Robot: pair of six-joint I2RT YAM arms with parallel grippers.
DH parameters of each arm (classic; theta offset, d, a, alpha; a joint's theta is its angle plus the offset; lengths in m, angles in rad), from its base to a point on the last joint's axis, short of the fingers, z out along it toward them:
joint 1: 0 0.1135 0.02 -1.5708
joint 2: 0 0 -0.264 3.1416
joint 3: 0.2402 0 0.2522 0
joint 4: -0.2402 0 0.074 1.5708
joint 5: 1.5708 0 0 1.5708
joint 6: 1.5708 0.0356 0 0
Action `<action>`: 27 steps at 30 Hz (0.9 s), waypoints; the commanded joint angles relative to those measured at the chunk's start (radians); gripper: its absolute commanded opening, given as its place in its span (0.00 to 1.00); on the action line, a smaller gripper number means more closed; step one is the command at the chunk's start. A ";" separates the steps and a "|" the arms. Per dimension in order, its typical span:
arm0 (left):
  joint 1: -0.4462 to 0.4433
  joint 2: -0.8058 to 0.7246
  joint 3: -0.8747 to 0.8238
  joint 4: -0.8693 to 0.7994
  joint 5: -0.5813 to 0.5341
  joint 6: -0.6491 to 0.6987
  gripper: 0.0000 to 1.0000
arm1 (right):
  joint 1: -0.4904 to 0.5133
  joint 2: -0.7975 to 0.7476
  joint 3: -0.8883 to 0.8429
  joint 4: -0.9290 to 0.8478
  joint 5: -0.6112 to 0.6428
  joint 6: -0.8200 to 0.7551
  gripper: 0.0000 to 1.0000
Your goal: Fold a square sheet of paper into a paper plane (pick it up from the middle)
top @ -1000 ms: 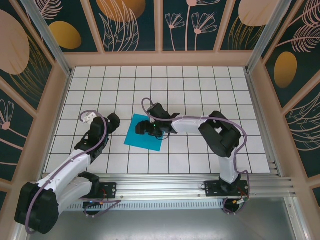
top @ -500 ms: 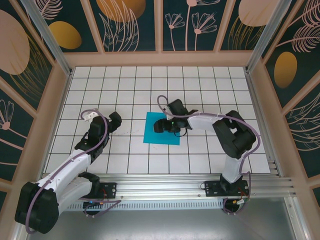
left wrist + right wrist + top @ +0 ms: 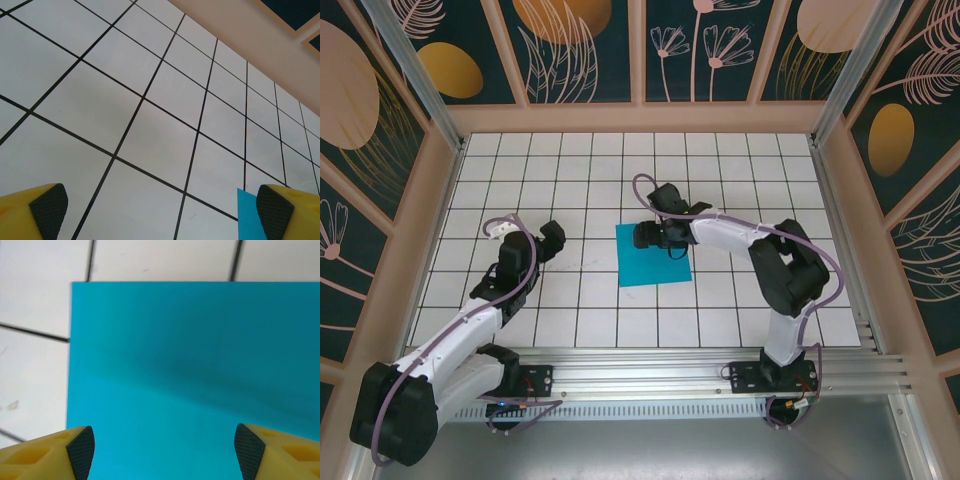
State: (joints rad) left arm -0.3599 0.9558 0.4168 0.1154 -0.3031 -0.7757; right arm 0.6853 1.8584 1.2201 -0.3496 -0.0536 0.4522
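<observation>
Square sheet of paper (image 3: 654, 262) lies flat on the tiled table (image 3: 740, 170), just right of frame centre in the top view, edges roughly along the grid lines, no crease visible, so no fold made yet. Right gripper (image 3: 650, 236) sits over the sheet's upper left part. In the right wrist view its jaws are spread wide (image 3: 162, 445), one black pad at each lower corner, with flat teal paper (image 3: 190, 380) between them and nothing pinched. Cannot tell if the pads touch the sheet. Left gripper (image 3: 545, 240) is at centre left of the top view, well apart from the sheet, jaws fully spread (image 3: 160, 205) over bare tiles. A sliver of the teal sheet (image 3: 246, 215) shows at lower right of the left wrist view. Handling, judged: paper is thin, very light and floppy, and probably slides on the smooth tile. It marks easily, so any stray pinch leaves a crease. It lies flush, so no edge to get under. Best hold is the middle: pads down on the sheet, closing to bunch up a small ridge and pinch that. Right gripper looks off toward the upper left, so likely needs re-centring first.
</observation>
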 commanded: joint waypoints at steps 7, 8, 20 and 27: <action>0.005 -0.015 -0.027 0.016 0.003 0.061 0.99 | 0.097 0.164 0.168 -0.163 0.222 0.128 0.82; 0.006 -0.017 -0.029 0.019 0.012 0.069 0.99 | 0.097 0.173 0.163 -0.145 0.199 0.119 0.82; 0.005 -0.060 -0.043 0.006 -0.015 0.033 0.99 | 0.102 0.251 0.191 -0.149 0.155 0.099 0.80; 0.004 -0.038 -0.038 0.035 -0.013 0.050 0.99 | 0.127 0.182 0.274 -0.216 0.281 0.069 0.83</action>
State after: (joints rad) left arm -0.3599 0.9100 0.3851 0.1196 -0.2996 -0.7364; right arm 0.7937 2.0491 1.4384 -0.5064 0.1467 0.5400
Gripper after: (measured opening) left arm 0.987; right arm 0.819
